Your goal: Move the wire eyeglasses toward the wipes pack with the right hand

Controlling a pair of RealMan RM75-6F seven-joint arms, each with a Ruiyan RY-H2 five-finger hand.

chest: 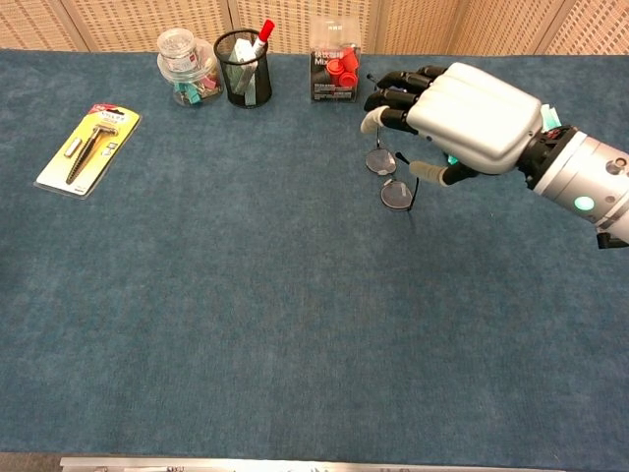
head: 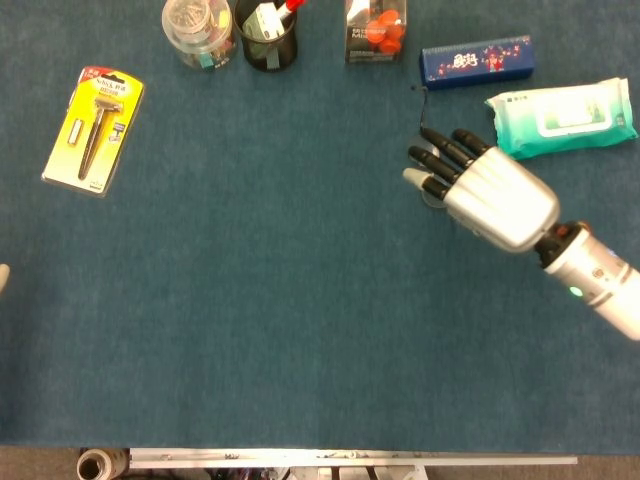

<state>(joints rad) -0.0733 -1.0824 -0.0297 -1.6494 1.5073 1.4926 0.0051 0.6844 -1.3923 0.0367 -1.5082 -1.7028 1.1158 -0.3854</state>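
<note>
Wire eyeglasses (chest: 389, 177) lie flat on the blue table (chest: 246, 315), toward the far right, and the right hand (chest: 462, 116) hovers over them with its fingers (chest: 393, 98) spread and nothing in its hold. From the head view the hand hides most of the glasses. They look thin and very light, and I think they could bend or slide away if pushed hard, so the bridge or the rim of one round lens seems the best place to pinch. The wipes pack (head: 562, 114) sits near, to the right of the hand, with a dark blue box (head: 476, 60) just beside it. Along the far edge stand a black mesh cup (chest: 243, 67) with pens in it, a clear jar (chest: 185, 66) with small clips inside, and a clear box (chest: 334, 63) holding red bits. A yellow tool pack (chest: 88, 135) lies far left. Only a fingertip of the left hand is seen, at the left edge.
</note>
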